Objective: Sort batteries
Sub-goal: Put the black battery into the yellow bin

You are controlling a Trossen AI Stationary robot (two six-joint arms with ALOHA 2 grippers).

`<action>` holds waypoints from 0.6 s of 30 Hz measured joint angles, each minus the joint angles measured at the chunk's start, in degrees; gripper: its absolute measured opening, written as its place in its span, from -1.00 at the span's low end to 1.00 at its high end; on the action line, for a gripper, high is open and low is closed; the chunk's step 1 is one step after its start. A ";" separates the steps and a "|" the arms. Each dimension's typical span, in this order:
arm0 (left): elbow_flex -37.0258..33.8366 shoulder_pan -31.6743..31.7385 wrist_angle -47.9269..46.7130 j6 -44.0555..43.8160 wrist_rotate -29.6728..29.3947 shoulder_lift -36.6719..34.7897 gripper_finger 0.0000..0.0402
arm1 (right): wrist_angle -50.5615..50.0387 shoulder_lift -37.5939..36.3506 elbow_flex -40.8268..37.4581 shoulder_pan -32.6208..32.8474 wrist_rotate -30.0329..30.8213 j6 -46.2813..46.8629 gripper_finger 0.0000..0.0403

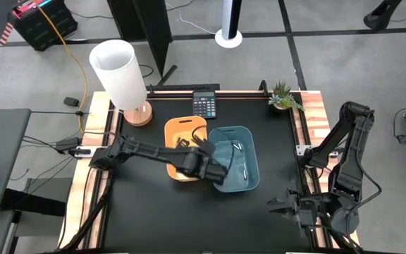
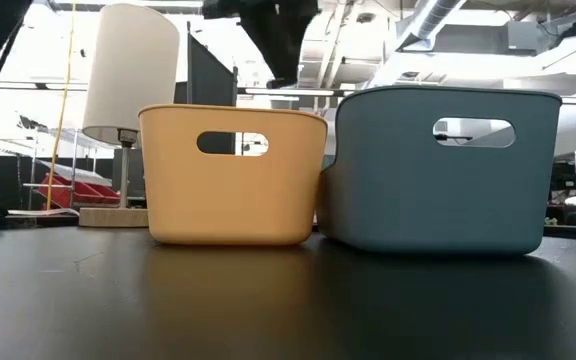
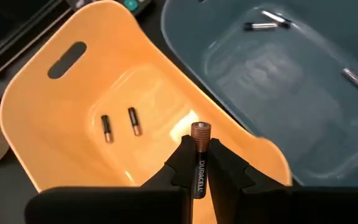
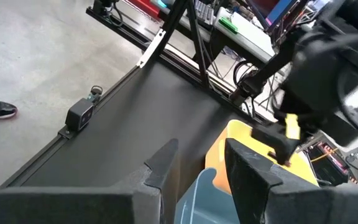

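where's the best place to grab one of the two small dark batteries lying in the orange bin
Grip a dark copper-tipped battery across its slim middle, coming straight down through the open top of the orange bin. Both lie flat, side by side but apart, leaving some finger room, though it looks tight.

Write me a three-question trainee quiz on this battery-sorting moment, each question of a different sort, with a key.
1. True or false: the left gripper holds a dark copper-topped battery above the orange plastic bin.
2. How many batteries lie on the orange bin's floor? A) none B) two C) five
3. Fill in: the silvery batteries lie in the ___ plastic bin.

Key: 1 true; 2 B; 3 blue. The right gripper waits open at the black table's near right corner.
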 joint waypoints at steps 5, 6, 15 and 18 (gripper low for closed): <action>-3.86 2.02 0.06 -1.09 1.06 -0.84 -0.90 | -1.45 0.00 0.00 -0.02 0.00 1.93 -0.30; -5.37 2.12 0.05 -1.71 1.31 -1.19 -0.90 | -2.01 0.00 0.00 -0.02 0.00 2.52 -0.30; -26.32 2.52 14.18 -6.61 2.17 -10.84 -0.90 | -3.24 0.00 0.00 -0.02 0.00 4.04 -0.30; -35.95 2.52 22.75 -5.35 2.26 -16.62 -0.90 | -3.20 0.00 0.00 -0.04 0.02 4.04 -0.30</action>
